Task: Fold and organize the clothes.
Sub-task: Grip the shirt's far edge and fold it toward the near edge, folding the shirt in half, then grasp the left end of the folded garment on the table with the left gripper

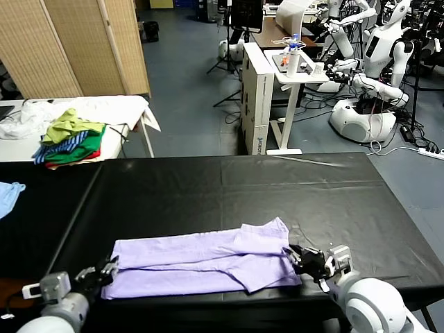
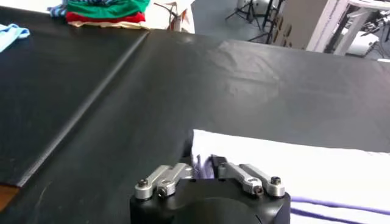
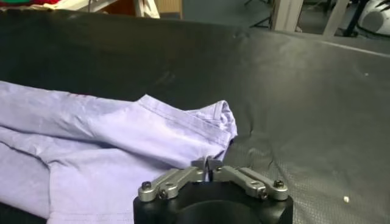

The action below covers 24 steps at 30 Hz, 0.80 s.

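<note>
Left pincer (image 2: pixel 204 165) sits at left edge of lavender T-shirt (image 2: pixel 292 161) on black table (image 2: pixel 183 79); garment heap (image 2: pixel 106 12) and blue cloth (image 2: pixel 11 33) far beyond.

The black table (image 1: pixel 229 187) lay bare across its far half, giving open passage above it. Along the near edge the lavender T-shirt (image 1: pixel 201 260) stretched between the left gripper (image 1: pixel 107 269) and right gripper (image 1: pixel 297 257). A garment heap (image 1: pixel 69 139) sat on a separate white table (image 1: pixel 128 107), well apart.

Grey floor (image 1: pixel 187 76), woven folding screen (image 1: pixel 76 45), white desk (image 1: pixel 267 83) behind.
</note>
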{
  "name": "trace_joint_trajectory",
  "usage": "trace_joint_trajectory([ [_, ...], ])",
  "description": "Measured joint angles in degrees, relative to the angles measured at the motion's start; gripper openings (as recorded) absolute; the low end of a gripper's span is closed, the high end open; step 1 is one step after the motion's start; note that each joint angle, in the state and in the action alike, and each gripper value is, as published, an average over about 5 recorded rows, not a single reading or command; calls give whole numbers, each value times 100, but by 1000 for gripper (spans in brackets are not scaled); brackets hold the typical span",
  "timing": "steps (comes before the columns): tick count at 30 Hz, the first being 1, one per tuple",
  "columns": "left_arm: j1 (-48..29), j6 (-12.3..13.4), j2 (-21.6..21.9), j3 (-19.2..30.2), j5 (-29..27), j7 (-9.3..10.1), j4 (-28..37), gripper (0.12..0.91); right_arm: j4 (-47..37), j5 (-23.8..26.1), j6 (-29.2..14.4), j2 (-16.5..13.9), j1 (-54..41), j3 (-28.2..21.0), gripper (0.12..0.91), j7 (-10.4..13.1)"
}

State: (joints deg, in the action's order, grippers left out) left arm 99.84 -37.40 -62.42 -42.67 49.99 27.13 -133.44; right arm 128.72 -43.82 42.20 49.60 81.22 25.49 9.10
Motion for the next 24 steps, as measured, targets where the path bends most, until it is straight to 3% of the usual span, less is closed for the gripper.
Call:
trace_joint_trajectory([
  [2,-40,50,-14,-38,19,-33,-31,844,-32,-57,0,82,-90,11,898,104],
  [4,-146,128,-6,-81,64,-103,-15,890,-134,-95,0,187,-234,-30,904,251],
  [8,-493,288,50,-88,146,-304,158,906,-529,-134,-100,428,-625,-196,907,430],
  [15,-1063,426,111,154,133,-529,671,907,-1257,10,-424,750,-1203,-578,904,426],
  [24,-1302,428,71,393,81,-552,1188,907,-1721,260,-501,977,-1552,-902,726,399],
])
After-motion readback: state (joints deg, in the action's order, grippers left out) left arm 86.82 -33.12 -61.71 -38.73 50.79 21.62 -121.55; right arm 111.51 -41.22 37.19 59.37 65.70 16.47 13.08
